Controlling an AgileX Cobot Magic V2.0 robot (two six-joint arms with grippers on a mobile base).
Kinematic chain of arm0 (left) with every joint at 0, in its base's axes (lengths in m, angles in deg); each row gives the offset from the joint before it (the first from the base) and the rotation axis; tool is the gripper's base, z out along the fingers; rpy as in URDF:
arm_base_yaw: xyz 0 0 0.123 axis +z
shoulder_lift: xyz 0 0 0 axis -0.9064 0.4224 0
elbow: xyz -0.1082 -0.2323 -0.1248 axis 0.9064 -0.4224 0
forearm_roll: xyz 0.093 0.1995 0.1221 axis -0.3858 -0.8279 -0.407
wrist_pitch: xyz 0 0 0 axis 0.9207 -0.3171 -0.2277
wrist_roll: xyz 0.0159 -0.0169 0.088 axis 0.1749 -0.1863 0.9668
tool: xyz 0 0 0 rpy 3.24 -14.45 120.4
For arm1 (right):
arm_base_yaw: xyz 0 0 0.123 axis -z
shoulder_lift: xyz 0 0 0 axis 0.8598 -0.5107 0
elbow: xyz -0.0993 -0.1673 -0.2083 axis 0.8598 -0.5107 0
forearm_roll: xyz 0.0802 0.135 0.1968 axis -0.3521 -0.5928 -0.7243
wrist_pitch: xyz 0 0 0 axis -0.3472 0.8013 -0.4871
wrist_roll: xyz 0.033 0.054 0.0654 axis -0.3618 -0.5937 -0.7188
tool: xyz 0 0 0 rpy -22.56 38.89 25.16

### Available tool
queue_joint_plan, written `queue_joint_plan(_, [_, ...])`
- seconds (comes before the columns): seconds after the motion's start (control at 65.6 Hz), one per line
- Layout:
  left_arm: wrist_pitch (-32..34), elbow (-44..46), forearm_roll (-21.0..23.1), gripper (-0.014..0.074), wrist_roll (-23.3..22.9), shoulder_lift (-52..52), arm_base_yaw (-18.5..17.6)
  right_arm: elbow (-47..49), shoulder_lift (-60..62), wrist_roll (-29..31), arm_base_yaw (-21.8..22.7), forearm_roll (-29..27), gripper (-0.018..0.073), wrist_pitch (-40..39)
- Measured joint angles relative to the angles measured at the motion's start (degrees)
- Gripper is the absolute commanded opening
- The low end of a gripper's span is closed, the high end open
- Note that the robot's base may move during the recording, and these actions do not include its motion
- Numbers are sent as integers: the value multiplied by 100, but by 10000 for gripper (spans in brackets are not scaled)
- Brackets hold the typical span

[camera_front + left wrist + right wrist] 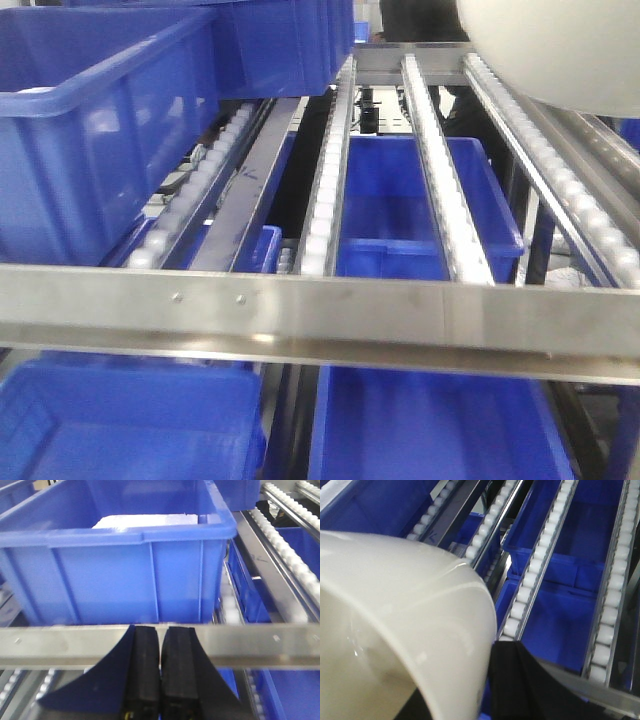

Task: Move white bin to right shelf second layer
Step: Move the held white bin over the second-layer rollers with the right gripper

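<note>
Front view: the flat steel front bar [320,310] of the right shelf second layer [440,190] runs across the lower picture, and its rails of small white rollers stretch away behind it. A blue crate [90,150] sits on the rollers at the left. More blue crates [400,220] show below, between the rails. The white bin [560,45] fills the top right corner, above the rightmost rails. I cannot tell whether it touches them.

Left wrist view: my left gripper [161,635] is closed and empty, its two black pads pressed together, in front of the steel bar. Just beyond the bar stands the blue crate, with something white inside.

Right wrist view: the bin's cream wall and rounded rim take up the left half, tilted. My right gripper [492,672] grips that wall – one black finger [520,685] lies against the outside, the other is hidden. The roller rails run beneath.
</note>
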Motion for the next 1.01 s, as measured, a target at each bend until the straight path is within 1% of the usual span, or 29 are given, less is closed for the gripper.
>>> queue_joint_plan(1.006, [0, 0, 0, 85, 0, 0, 0, 0, 0, 0, 0, 0, 53, 0])
